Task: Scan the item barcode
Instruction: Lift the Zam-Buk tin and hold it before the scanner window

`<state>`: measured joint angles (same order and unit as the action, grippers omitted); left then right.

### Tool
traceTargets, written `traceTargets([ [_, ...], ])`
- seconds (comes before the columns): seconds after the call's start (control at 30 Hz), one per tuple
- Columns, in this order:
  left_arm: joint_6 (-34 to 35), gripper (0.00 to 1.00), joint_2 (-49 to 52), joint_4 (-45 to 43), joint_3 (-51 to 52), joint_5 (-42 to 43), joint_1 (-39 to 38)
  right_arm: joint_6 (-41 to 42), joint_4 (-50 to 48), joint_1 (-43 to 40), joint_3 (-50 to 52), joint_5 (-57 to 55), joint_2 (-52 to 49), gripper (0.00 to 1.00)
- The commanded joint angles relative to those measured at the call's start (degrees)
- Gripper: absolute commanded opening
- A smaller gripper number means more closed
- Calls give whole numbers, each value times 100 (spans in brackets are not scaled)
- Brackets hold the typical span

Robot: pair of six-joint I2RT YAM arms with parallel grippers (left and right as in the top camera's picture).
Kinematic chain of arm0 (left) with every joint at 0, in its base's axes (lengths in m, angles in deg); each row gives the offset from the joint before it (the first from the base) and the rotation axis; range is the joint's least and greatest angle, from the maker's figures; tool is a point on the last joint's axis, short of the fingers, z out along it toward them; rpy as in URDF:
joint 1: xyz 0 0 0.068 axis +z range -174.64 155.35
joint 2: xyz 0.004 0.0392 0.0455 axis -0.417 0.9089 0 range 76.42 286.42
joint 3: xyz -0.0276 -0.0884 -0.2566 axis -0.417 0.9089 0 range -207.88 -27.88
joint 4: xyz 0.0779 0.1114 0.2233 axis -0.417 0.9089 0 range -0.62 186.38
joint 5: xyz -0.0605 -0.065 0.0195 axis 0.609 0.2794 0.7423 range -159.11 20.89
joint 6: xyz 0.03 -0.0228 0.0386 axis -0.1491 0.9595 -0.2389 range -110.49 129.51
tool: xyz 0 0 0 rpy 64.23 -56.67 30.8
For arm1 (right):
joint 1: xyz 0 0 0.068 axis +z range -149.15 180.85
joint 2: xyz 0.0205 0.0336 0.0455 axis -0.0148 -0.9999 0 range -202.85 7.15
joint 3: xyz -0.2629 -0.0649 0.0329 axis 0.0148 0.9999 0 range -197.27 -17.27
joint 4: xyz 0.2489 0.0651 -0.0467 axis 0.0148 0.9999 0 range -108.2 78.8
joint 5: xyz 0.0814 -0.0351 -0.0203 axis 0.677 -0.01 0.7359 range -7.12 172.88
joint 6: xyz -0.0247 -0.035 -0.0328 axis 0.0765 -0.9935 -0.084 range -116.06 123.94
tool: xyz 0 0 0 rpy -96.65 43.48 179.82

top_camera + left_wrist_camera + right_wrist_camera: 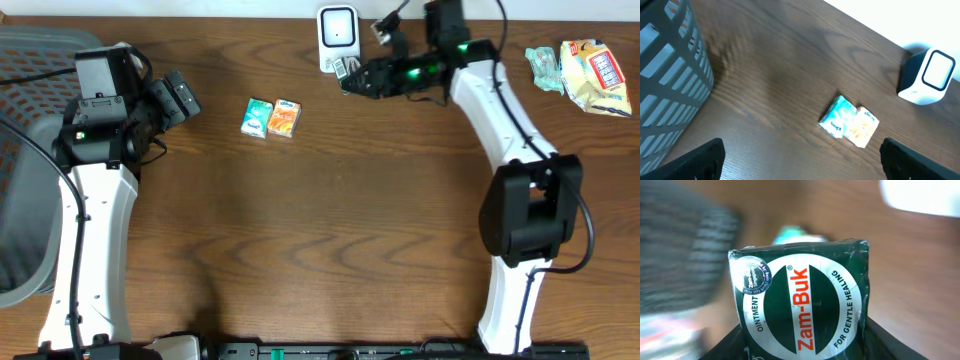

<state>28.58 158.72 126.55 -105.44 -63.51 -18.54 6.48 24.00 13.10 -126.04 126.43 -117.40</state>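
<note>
A dark green Zam-Buk ointment box [802, 300] fills the right wrist view, its round label facing the camera. My right gripper [802, 347] is half open at the box's two sides. Overhead, that gripper [352, 78] holds the box [344, 72] just in front of the white barcode scanner [338, 32] at the table's back edge. The scanner [922, 195] shows as a white blur at the top right of the right wrist view. My left gripper [180, 97] hovers open and holds nothing over the left of the table, its fingers [705, 160] wide apart.
A teal tissue pack [258, 117] and an orange one [285, 117] lie side by side left of centre, also the teal [838, 116] and orange [863, 127] in the left wrist view. A grey slatted basket [670, 90] stands at the far left. Snack bags [595, 75] lie at the back right.
</note>
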Motion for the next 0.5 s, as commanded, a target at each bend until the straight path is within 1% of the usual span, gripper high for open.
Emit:
traceTargets([
  [0.0,-17,98,4,11,-20,-76,9,55,-289,466,2,-3985,131,54],
  [0.1,-17,98,4,11,-20,-76,9,-219,-769,741,4,-5650,114,54],
  [0.17,-17,98,4,11,-20,-74,9,-693,-1215,883,4,-6264,63,54],
  [0.3,-17,98,4,13,-20,-76,9,-1899,-2380,1038,4,-6467,-225,55],
  [0.47,-17,98,4,11,-20,-76,9,-3143,-3858,1137,4,-6465,-758,50],
])
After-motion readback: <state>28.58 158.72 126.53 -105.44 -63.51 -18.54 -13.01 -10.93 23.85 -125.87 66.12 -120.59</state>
